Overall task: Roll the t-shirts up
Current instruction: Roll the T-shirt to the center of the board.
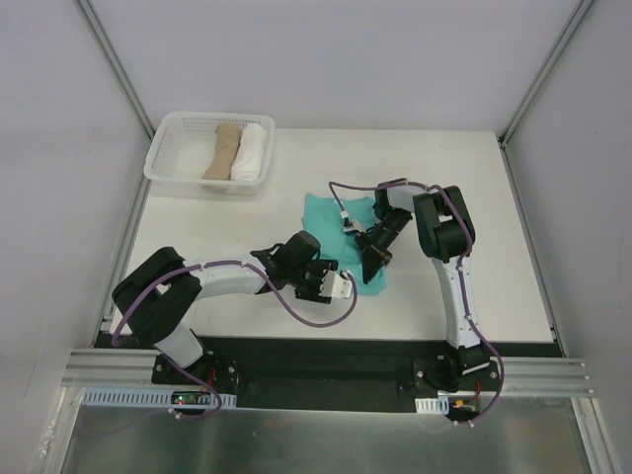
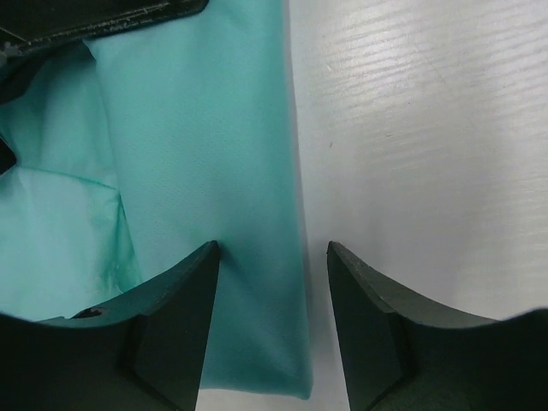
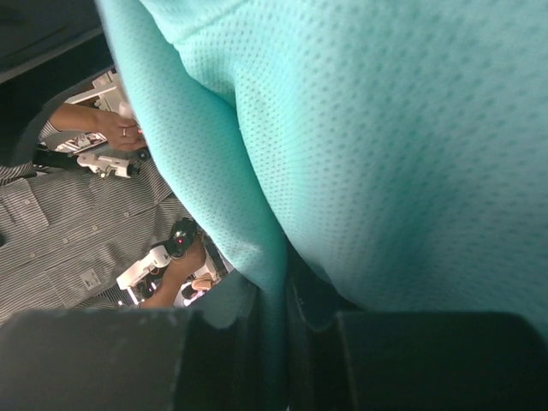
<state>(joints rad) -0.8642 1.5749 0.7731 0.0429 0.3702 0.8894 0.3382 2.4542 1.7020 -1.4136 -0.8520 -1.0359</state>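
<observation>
**A:** where's the teal t-shirt (image 1: 321,212) at?

**B:** middle of the tabletop (image 1: 474,197), kinda bunched. Right fingers (image 3: 411,360) pinch a fold of it, left fingers (image 2: 171,334) sit spread apart over its edge, holding nothing.

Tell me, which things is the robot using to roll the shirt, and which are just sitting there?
For the job:
teal t-shirt
left end effector, open over the shirt's edge
right end effector, pinching the shirt

Just lying about:
white basket
tan roll and white roll inside it
</observation>
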